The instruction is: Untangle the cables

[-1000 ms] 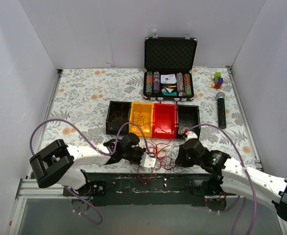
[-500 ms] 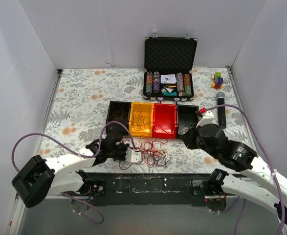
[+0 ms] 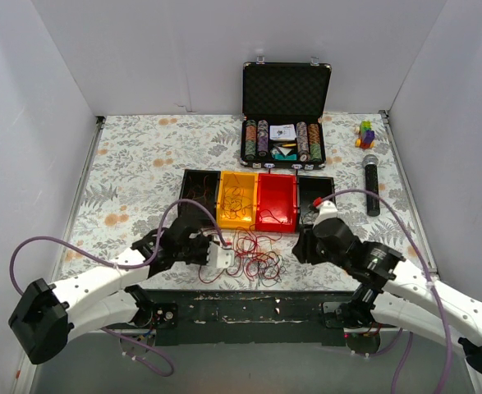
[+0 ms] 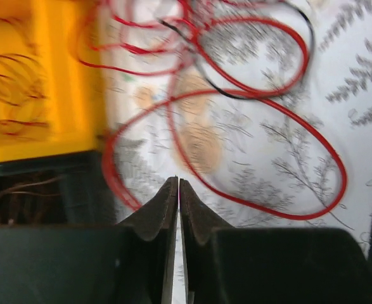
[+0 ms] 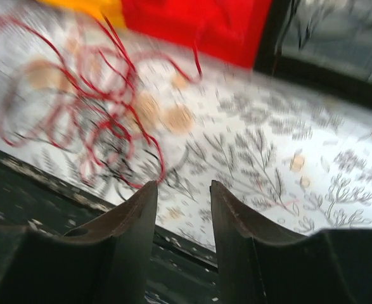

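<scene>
The cables (image 3: 250, 254) lie in a loose red heap on the flowery table (image 3: 134, 164). A few dark strands are mixed in. The heap sits just in front of the yellow box (image 3: 235, 199) and the red box (image 3: 277, 203), between the two arms.

The left gripper (image 4: 178, 183) is at the left side of the heap. Its two fingers are pressed together with only a thin slit between them, and no cable shows in the slit. A big red loop lies on the table right past its tips. I cannot tell if the tips touch it.

The right gripper (image 5: 182, 187) is at the right side of the heap. Its fingers stand apart with a clear gap, and nothing is between them. The red strands lie a little to its left.

The yellow and red boxes stand in a row with a black box (image 3: 198, 197) on the left end and another black box (image 3: 316, 197) on the right end. Some thin wires lie in the yellow box too.

Farther back are an open black case (image 3: 285, 90) with chips, a microphone (image 3: 371, 182) and a small bright toy (image 3: 364, 133).
</scene>
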Robot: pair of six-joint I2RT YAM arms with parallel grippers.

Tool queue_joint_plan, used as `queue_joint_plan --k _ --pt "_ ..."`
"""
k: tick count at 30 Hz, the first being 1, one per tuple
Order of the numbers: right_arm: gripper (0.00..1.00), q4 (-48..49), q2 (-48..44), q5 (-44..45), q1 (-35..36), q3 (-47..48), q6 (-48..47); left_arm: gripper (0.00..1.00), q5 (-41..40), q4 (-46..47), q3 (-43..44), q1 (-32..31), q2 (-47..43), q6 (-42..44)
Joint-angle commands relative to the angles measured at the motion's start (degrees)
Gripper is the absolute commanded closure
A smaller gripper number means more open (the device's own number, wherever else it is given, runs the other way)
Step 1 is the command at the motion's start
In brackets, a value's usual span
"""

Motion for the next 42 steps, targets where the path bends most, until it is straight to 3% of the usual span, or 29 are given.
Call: queue_joint_plan --k 1,8,24,27,30,33,35,42 --pt "0.52 9.82 0.06 -6.99 -0.01 -7.65 1.89 0.94 1.43 -7.54 10.43 0.23 -2.52 -2.44" --pt "0.52 18.43 3.31 -9.80 -0.01 -12.40 0.22 0.87 8.01 -9.92 15.98 0.23 -6.05 -2.18" --pt "0.50 30.39 9.19 -12.09 -0.01 -18.64 -0.22 0.81 12.07 1.76 16.60 -5.03 10.65 -5.96" --pt "0.52 31.45 11.22 -11.48 -0.01 -18.64 -0.66 0.76 12.25 3.25 17.56 -7.23 12.23 -6.66" --pt "0.59 32.41 12.02 -10.86 -0.01 -19.17 -0.92 0.66 12.25 4.05 19.84 -9.17 13.55 -7.71" --pt "0.78 32.68 11.23 -10.60 -0.01 -19.35 -1.10 0.59 12.51 4.66 22.04 -10.31 15.40 -8.69" --pt "0.97 31.81 9.48 -10.69 -0.01 -18.91 -1.36 0.58 12.51 6.06 22.84 -11.10 16.45 -9.21" --pt "0.99 21.53 -0.80 -8.58 -0.01 -13.21 -3.03 0.55 11.98 13.98 24.33 -13.04 19.00 -13.78"
